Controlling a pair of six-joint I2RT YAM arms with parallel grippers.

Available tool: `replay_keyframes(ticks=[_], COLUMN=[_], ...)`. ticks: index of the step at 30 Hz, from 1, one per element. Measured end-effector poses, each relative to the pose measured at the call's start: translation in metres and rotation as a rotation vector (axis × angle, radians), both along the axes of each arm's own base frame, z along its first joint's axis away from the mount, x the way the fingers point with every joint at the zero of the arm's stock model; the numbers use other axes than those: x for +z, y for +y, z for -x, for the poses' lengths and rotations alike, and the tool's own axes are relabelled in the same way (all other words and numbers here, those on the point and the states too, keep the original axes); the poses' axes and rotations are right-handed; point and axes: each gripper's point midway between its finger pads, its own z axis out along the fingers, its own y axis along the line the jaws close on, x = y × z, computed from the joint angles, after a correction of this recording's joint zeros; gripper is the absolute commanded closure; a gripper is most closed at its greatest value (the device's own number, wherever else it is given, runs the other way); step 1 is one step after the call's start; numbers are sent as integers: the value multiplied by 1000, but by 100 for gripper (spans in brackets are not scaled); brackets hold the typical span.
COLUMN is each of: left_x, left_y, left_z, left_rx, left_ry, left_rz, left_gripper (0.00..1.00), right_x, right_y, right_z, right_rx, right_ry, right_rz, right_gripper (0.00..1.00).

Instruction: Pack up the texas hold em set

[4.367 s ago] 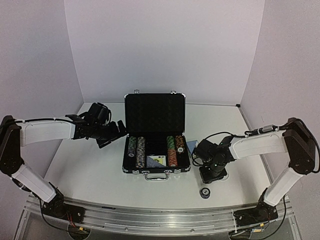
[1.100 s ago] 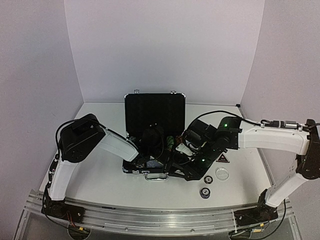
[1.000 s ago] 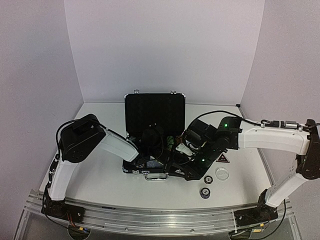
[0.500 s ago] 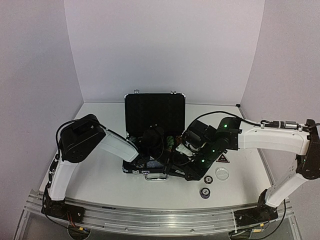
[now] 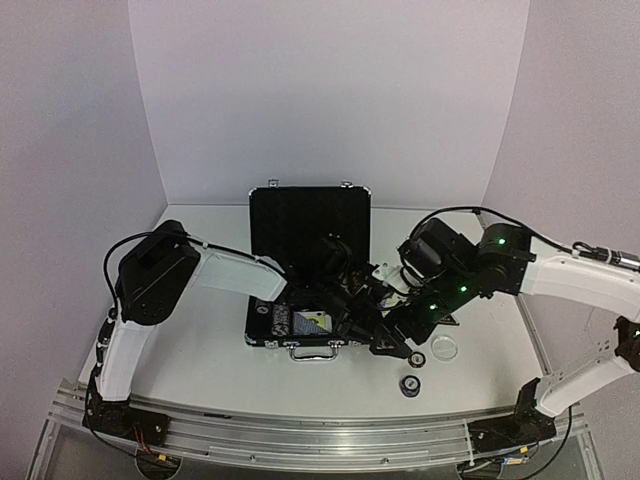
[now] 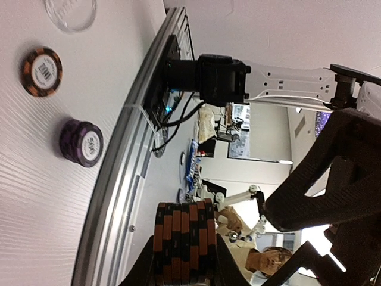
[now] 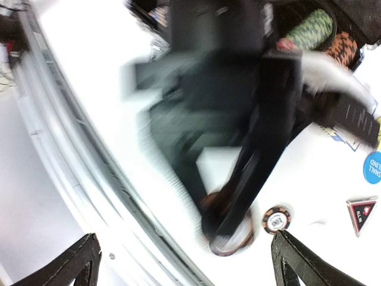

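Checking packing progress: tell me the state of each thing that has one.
briefcase: open, lid upright.
left gripper: shut on orange chip stack.
right gripper: open, empty.
purple chip stack: on table, outside the briefcase.
clear disc: flat on table, outside the briefcase.

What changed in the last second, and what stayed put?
The right fingers opened wide and that arm pulled back right; the left fingers closed on the orange-and-black chip stack and the left arm reached further right over the case. Case open, purple stack, loose chip and clear disc unmoved.
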Motion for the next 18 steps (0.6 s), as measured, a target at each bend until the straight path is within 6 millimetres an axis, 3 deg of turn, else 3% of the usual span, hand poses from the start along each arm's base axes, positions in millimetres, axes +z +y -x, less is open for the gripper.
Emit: replay_keyframes(ticks=[6, 10, 16, 18], left_x=[-1, 8, 14, 13], left_y=[13, 16, 24, 26], left_z=[-55, -98, -117, -122], left_rx=[87, 145, 92, 58], left_ry=[-193, -450, -834, -937], left_rz=[1, 18, 40, 30], left_gripper=[100, 100, 100, 100], right_x=[52, 77, 82, 82], right_y=[-9, -22, -66, -77], right_z=[19, 19, -33, -42], right_rx=[40, 1, -369, -448], right_ry=[-41, -106, -316, -357], right_rz=[-176, -241, -150, -131], right_gripper=[2, 2, 2, 2])
